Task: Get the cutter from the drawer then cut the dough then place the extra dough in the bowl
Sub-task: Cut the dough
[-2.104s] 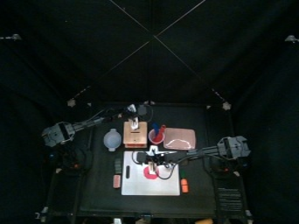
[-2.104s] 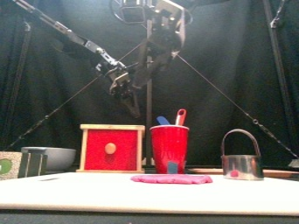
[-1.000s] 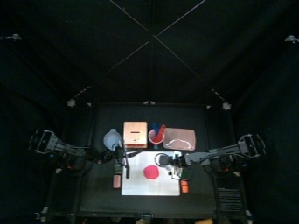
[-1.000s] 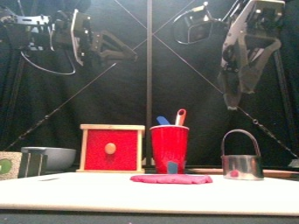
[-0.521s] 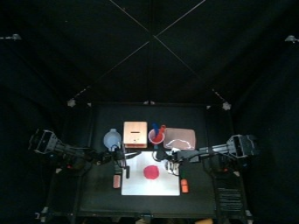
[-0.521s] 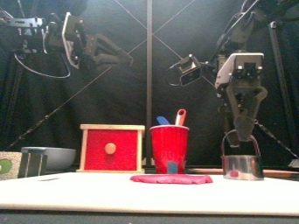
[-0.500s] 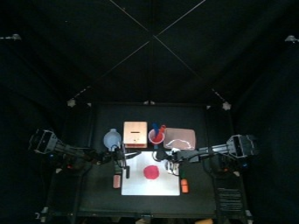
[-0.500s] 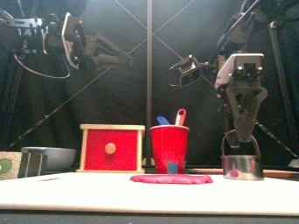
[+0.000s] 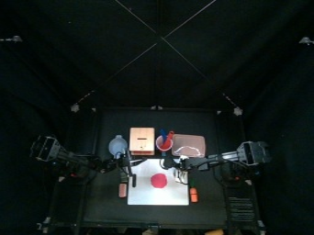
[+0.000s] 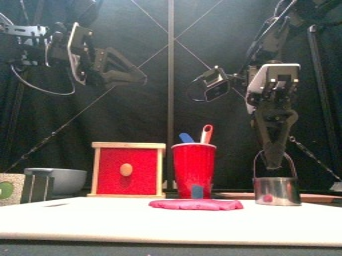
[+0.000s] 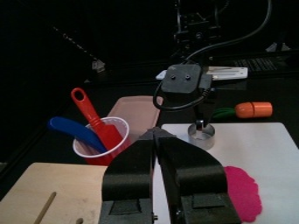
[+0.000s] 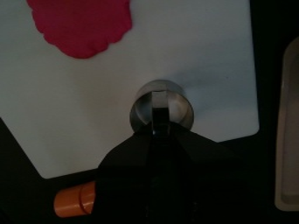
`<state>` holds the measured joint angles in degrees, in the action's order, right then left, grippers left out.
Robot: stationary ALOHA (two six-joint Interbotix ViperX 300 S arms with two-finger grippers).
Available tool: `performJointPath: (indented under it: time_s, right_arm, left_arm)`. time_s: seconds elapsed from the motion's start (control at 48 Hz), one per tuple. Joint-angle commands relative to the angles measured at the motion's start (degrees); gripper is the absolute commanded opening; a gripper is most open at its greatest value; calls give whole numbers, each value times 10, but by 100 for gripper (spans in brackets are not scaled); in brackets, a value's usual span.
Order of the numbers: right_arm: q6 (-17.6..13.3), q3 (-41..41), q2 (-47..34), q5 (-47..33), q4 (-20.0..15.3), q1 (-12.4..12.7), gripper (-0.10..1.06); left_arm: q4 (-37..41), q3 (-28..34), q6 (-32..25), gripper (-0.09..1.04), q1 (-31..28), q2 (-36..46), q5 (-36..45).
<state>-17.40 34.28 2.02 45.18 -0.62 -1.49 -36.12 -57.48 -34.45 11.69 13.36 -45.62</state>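
Cutter (image 10: 277,189) stands on the board (image 9: 145,195) near its right edge, at lower right of the front view. The tray (image 12: 288,122) lies just past the board's back edge. Dough (image 10: 197,204) lies flat mid-board, well apart from the cutter, with bare board on its near side. Cup (image 10: 194,170) and box (image 10: 128,170) stand behind the dough.

Right end effector (image 10: 274,160): jaws nearly together, pinching the cutter's wire handle from above. Arm hangs near vertical over it.

Left end effector (image 11: 160,138): jaws pressed together, holding nothing. Arm is raised high at upper left of the front view, clear of the surface.
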Motion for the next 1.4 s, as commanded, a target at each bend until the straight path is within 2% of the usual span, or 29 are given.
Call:
performJointPath:
  time_s: [0.021,0.25,0.479,0.833,1.146,1.396]
  right_arm:
    - [0,-19,13,4,-3,2,50]
    - [1,-74,9,13,-16,-11,48]
    - [3,-155,-40,40,-19,-30,48]
    - [5,-264,-131,91,-13,-33,48]
    - [3,-300,-168,98,-11,-46,48]
    - [3,-301,-178,98,-3,-46,48]
  left_arm:
    - [-4,4,0,43,2,4,-5]
    - [-11,0,0,43,3,4,-5]
    - [-43,-40,-1,42,3,14,-5]
    - [-61,-94,-1,42,3,53,-5]
    - [-65,-117,-1,42,3,85,-5]
    - [-68,-117,-1,42,3,85,-3]
